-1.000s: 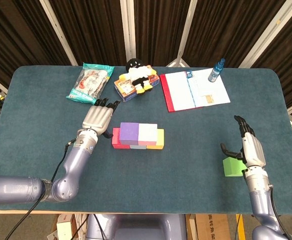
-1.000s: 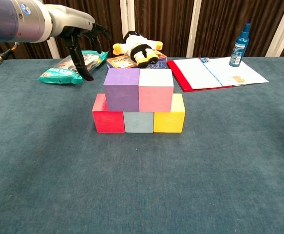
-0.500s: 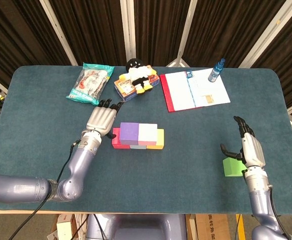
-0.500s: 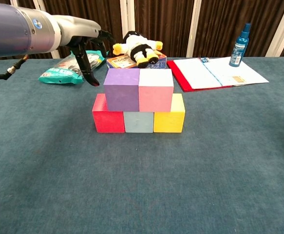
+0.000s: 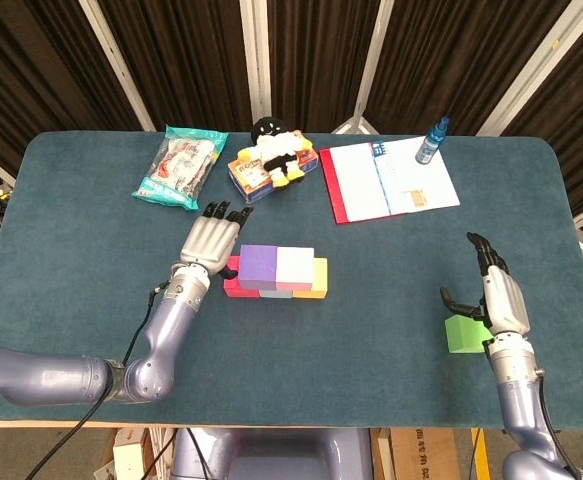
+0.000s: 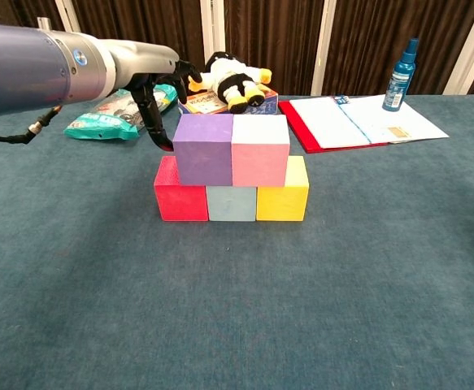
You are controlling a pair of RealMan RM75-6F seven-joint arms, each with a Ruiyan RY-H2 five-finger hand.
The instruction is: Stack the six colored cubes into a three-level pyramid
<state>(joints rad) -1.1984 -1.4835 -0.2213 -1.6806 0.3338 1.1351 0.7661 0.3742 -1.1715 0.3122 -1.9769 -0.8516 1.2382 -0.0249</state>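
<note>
Red [image 6: 180, 197], grey-blue [image 6: 231, 202] and yellow [image 6: 284, 196] cubes form a row on the table. A purple cube [image 6: 203, 149] and a pink cube [image 6: 260, 149] sit on top of them. My left hand [image 5: 209, 240] hovers with spread fingers just left of the purple cube [image 5: 259, 266], its fingertips [image 6: 165, 143] at the cube's left face; contact is unclear. A green cube [image 5: 463, 333] lies near the table's right front edge. My right hand [image 5: 495, 293] stands open right beside it, holding nothing.
At the back lie a snack bag [image 5: 178, 166], a plush penguin on a small box [image 5: 270, 155], an open red-edged notebook [image 5: 387, 179] and a blue spray bottle [image 5: 432, 140]. The table's right edge runs close to the green cube.
My left hand has moved right, closing in on the purple cube's left side. The right hand and all cubes have stayed put.
</note>
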